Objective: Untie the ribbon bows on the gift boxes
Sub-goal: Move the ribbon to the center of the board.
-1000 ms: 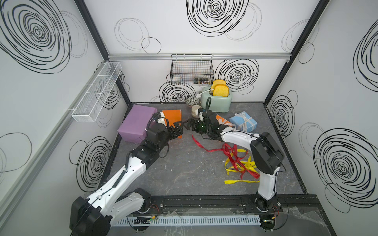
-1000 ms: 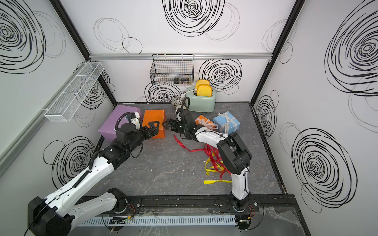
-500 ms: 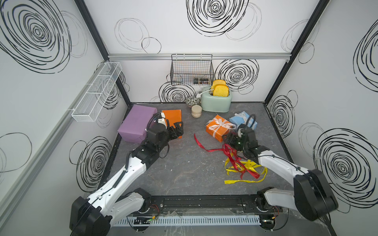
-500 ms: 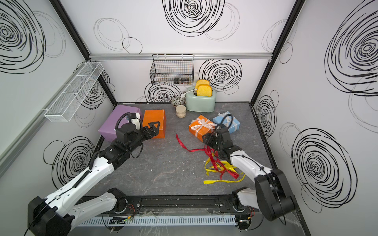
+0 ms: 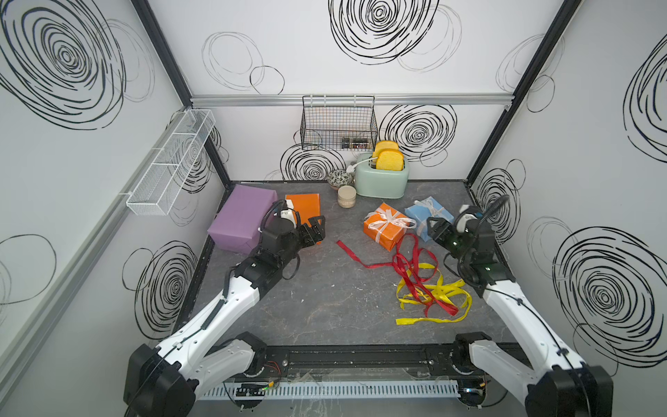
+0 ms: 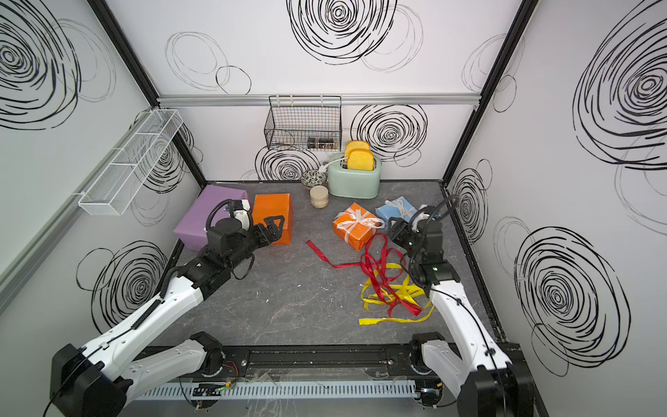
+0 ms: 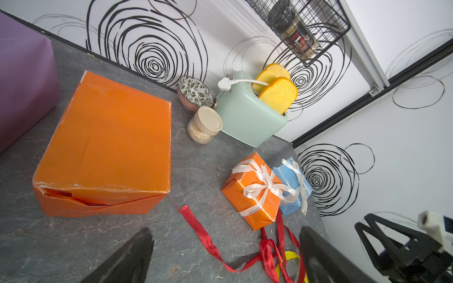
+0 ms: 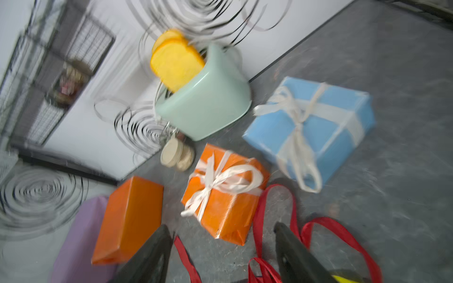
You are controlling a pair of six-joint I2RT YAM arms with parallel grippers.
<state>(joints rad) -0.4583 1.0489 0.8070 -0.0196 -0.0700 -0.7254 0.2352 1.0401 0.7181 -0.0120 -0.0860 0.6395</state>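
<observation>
Inspecting the surface (image 5: 325,307) shows two bows tied and two ribbons loose. A white bow (image 5: 388,218) sits on the small orange box (image 5: 389,238), with full loops and tails hanging over the box edges. A thinner white bow (image 5: 429,206) crosses the blue box (image 5: 415,218), with one long tail down its side. The right wrist view is blurred, so that knot cannot be read closely. The red ribbon (image 5: 400,265) and the yellow ribbon (image 5: 418,320) lie untied in a tangled heap in front of both small boxes, red over yellow. The lilac box (image 5: 242,216) and the large orange box (image 5: 305,207) stand side by side at the far left, showing plain paper.

The left jaws are spread wide with nothing between them. They hang just in front of the large orange box, well apart from both bows. The right jaws are also spread and hold nothing. They hang just beside the blue box and face the small orange box. Red loops lie on the surface close below them.

The red ribbon's free end runs straight out of the heap toward the left arm's side, its tip pointing at the large orange box. The lowest yellow strand lies crosswise, roughly parallel to the front rail (image 5: 361,357). The small orange box is turned with a corner toward the front.
</observation>
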